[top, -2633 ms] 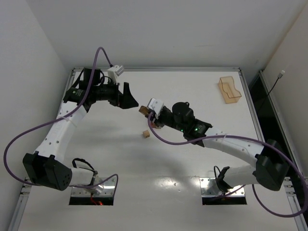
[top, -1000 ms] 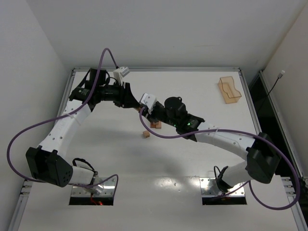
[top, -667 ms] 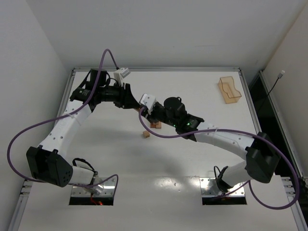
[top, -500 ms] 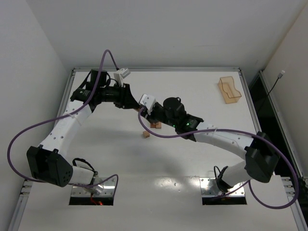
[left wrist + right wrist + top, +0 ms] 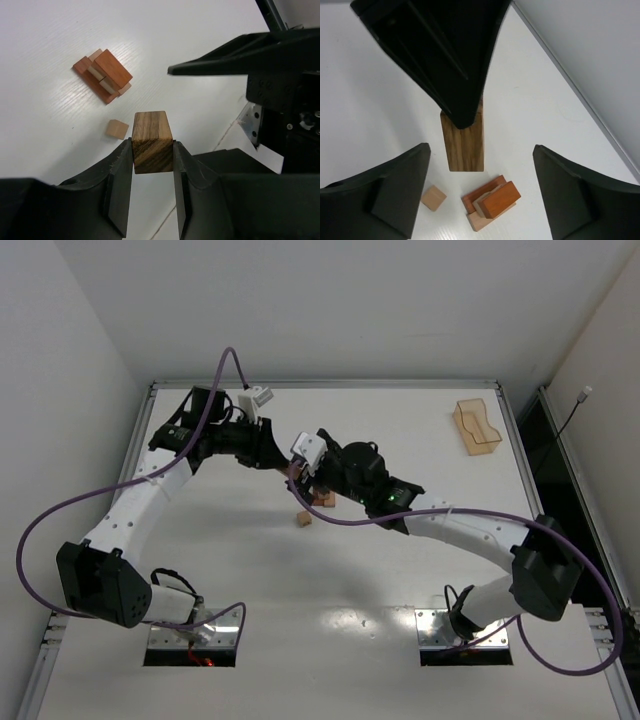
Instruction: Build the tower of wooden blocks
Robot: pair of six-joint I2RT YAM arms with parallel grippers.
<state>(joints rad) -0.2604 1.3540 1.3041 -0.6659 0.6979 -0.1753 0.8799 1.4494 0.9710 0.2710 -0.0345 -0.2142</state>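
Dark wood block (image 5: 152,141) is clamped between the fingers of the left gripper (image 5: 152,150), held off the table (image 5: 45,125) and a bit to the side of the stack (image 5: 103,75) of tan and reddish blocks. The loose tan cube (image 5: 117,129) lies just beside the stack, not touching it. The right gripper (image 5: 479,150) is spread wide and empty, hovering over stack and cube close to the left gripper; the orange tray (image 5: 476,426) sits well apart at the far right.

Grained wood block (image 5: 152,141), matt plastic left gripper (image 5: 152,149), smooth glossy table (image 5: 50,40)
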